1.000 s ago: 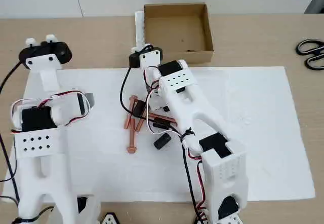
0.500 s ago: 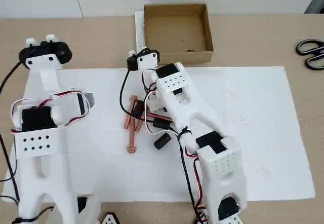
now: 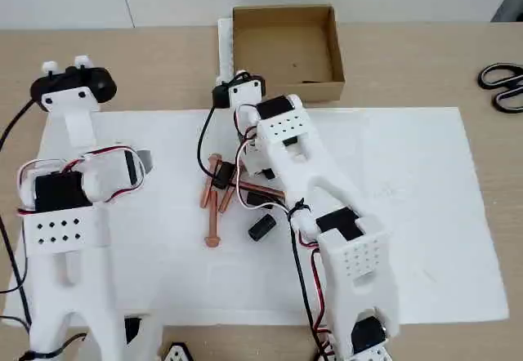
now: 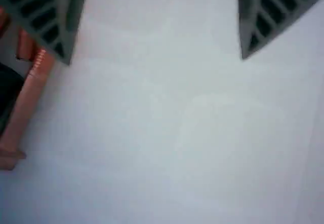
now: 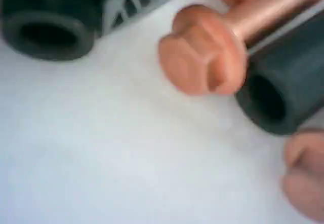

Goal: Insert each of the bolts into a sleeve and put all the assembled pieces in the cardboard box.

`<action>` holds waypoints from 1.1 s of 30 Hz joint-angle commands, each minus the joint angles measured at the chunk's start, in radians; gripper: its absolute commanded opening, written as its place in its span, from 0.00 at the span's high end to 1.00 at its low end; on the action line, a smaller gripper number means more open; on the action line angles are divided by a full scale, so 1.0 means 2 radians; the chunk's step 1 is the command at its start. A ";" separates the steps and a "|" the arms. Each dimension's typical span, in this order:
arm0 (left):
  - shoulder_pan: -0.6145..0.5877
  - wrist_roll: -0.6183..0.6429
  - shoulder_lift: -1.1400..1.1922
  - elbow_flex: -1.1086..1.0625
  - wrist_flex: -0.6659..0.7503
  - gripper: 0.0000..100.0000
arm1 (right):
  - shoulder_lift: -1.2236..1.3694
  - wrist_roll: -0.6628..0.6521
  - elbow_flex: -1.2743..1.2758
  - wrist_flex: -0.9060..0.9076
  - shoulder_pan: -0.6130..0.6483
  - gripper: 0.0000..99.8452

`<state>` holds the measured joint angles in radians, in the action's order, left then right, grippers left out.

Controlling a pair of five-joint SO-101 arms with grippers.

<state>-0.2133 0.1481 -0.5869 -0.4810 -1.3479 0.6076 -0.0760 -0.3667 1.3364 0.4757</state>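
Observation:
Several copper bolts (image 3: 214, 199) lie in a loose pile on the white paper, with a black sleeve (image 3: 222, 175) resting across them and another sleeve (image 3: 261, 227) lying alone beside. My right gripper (image 3: 252, 163) is low over this pile, under its own arm. Up close in the right wrist view are a bolt head (image 5: 202, 64), one sleeve (image 5: 48, 21) and a second sleeve (image 5: 278, 97). My left gripper (image 4: 157, 26) hangs open above bare paper, a bolt (image 4: 25, 107) off to its side. The cardboard box (image 3: 282, 51) stands beyond the paper.
The white paper sheet (image 3: 409, 214) covers most of the table. Black scissors (image 3: 502, 83) lie at the far right edge. A white strip (image 3: 225, 51) leans along the box's left wall. The left arm (image 3: 73, 198) stands at the left side.
The right arm swung its wrist slightly left, then back right over the bolt pile. The left arm has kept still.

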 commanded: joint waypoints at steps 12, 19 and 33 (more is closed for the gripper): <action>0.000 -0.001 -0.003 0.011 0.000 0.79 | -0.071 -0.006 -0.180 0.187 0.000 1.00; 0.000 -0.001 -0.001 0.010 0.000 0.79 | -0.132 -0.018 -0.187 0.198 -0.032 1.00; 0.053 -0.029 0.001 0.001 -0.002 0.79 | -0.241 -0.019 -0.183 0.206 -0.145 1.00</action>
<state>-0.1396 0.1005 -0.5854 -0.4810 -1.3479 0.2071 -0.1082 -0.6889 1.7261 0.1964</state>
